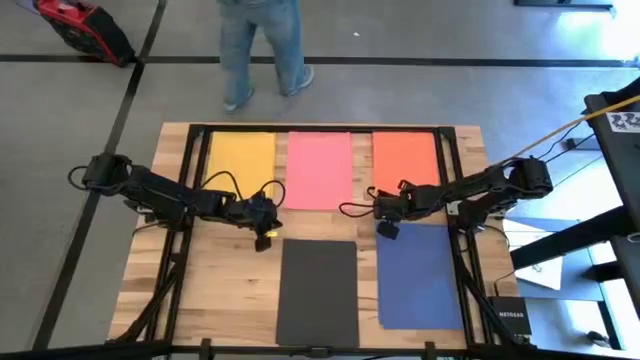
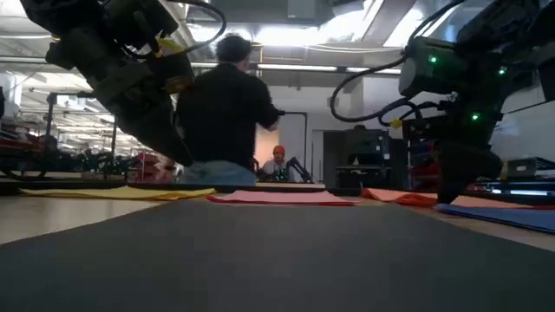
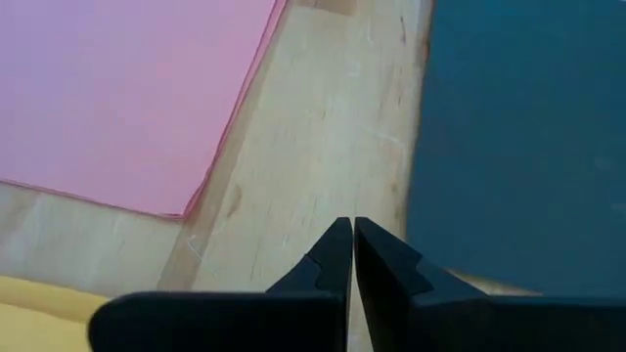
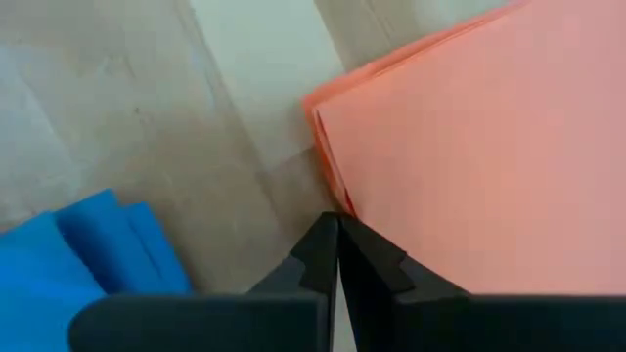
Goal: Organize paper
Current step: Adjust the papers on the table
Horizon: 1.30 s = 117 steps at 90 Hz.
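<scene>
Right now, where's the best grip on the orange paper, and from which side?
Probably the near-left corner of the orange paper, coming in from the bare wood beside it. The sheets lie flat, and the right wrist view shows that corner's edges fanned and slightly lifted. The right gripper, fingers shut, is already at that corner.

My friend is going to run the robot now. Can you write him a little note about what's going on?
Left gripper: shut, empty, over bare wood between the pink paper and black paper.
Right gripper: shut, empty, at the orange paper's near corner, above the blue paper.
Yellow paper lies beside pink.
Done: five colours laid out separately.
Left: maybe squaring the orange and blue stacks.
</scene>
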### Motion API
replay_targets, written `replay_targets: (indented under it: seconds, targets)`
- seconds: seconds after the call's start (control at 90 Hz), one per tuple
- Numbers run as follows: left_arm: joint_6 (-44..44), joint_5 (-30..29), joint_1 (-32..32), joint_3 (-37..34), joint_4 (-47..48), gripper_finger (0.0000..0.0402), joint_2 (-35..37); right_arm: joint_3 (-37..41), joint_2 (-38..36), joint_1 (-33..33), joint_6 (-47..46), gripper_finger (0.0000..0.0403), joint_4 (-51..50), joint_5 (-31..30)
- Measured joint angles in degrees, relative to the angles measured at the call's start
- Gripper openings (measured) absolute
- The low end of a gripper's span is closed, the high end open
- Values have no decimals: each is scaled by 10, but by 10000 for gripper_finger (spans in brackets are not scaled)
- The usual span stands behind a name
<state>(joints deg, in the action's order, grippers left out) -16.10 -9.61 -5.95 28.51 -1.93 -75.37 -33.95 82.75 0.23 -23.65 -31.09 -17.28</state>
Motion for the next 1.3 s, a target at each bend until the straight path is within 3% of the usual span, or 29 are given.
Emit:
replay_targets:
  seconds: [0.722, 0.956, 1.156, 1.3]
  targets:
    - [16, 0, -19, 13, 16, 0, 0, -43, -9, 3, 15, 3, -33, 142]
    - [35, 0, -83, 78, 128, 0, 0, -77, -34, 27, 28, 3, -57, 131]
    - [23, 0, -129, 121, 129, 0, -14, -126, -41, 78, 27, 3, -61, 122]
    - [19, 2, -144, 156, 128, 0, -80, -156, -37, 127, 27, 3, -60, 110]
